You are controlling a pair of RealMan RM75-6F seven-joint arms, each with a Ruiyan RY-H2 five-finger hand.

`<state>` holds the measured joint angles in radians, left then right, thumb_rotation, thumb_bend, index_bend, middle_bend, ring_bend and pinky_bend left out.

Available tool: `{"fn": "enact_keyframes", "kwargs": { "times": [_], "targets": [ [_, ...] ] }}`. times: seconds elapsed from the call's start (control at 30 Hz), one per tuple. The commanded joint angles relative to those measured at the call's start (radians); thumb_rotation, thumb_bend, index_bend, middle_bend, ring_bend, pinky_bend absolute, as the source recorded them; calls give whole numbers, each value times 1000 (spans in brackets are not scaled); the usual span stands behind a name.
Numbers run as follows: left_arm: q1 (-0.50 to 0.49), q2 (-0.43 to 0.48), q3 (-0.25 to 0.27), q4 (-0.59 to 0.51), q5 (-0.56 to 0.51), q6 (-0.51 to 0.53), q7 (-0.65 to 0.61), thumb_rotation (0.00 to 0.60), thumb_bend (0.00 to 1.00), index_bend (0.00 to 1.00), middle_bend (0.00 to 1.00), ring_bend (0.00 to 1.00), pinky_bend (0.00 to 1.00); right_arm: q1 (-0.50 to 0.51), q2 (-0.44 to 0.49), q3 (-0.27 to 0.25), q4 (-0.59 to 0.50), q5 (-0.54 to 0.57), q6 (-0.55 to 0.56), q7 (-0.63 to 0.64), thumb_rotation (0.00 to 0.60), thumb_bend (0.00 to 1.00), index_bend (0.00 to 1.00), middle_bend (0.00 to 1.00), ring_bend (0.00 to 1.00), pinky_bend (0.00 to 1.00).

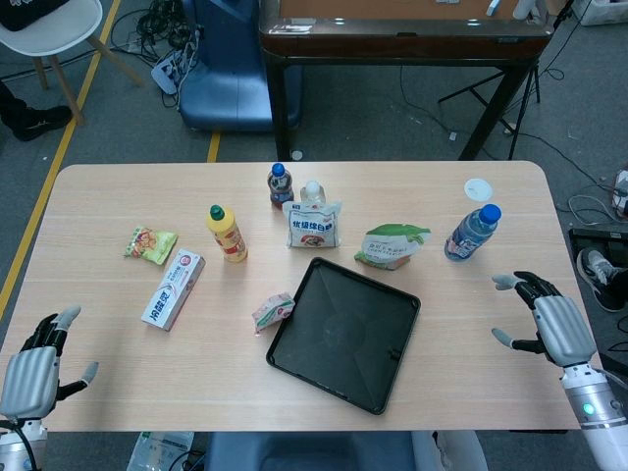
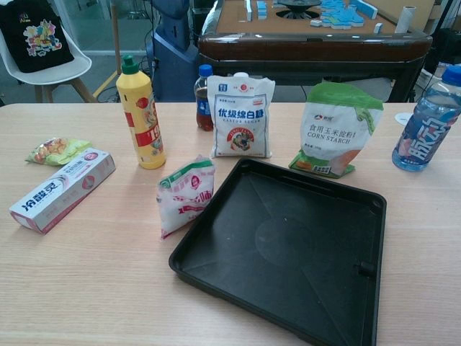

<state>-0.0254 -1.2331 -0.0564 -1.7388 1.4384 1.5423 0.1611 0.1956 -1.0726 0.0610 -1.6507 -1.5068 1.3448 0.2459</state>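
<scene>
Nothing lies in the black tray [image 1: 343, 334] yet; its floor is bare in both views, so by my reading the work on the counter [image 1: 108, 353] has not begun and every item is still to be handled. The left hand [image 1: 34, 365] hangs at the near left corner of the counter, fingers spread and apart, holding nothing and touching nothing I can make out; the toothpaste box [image 1: 174, 289] is the thing nearest to it, though well apart. The right hand [image 1: 549, 319] hovers over the right edge, likewise spread and empty, with the water bottle [image 1: 472, 233] nearest, standing apart beyond its fingertips. The chest view shows neither hand. Around the tray stand a small pink-and-white packet [image 1: 273, 311] just beside its left rim, a corn starch bag [image 1: 392, 245] and a sugar bag [image 1: 314, 226] behind it, a yellow squeeze bottle [image 1: 227, 233], a dark drink bottle [image 1: 280, 184], and a snack packet [image 1: 150, 244] farther left.
</scene>
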Motion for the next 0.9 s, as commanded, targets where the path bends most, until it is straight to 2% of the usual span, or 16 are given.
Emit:
{"fn": "enact_keyframes", "kwargs": {
  "times": [0.03,0.47,0.63,0.9],
  "targets": [
    [-1,-1,-1,2,-1,-2,-3,600,222,120,161,107,231,2,0,0,-2,1,-4,-3,600,165,248,334,163,202],
    [-18,-4,0,15,39,-13,-78,600,222,120,164,119,231,-2,16,22,-14,1,33,-8,600,165,248,334,163,202],
    [-60,8,0,23,63,-80,-206,600,222,120,177,144,231,3,28,44,-22,9,48,-6,600,165,248,334,163,203],
    [-174,5,-10,43,84,-244,-393,600,222,115,178,148,232,13,50,71,-46,31,49,-5,600,165,248,334,163,203]
  ]
}}
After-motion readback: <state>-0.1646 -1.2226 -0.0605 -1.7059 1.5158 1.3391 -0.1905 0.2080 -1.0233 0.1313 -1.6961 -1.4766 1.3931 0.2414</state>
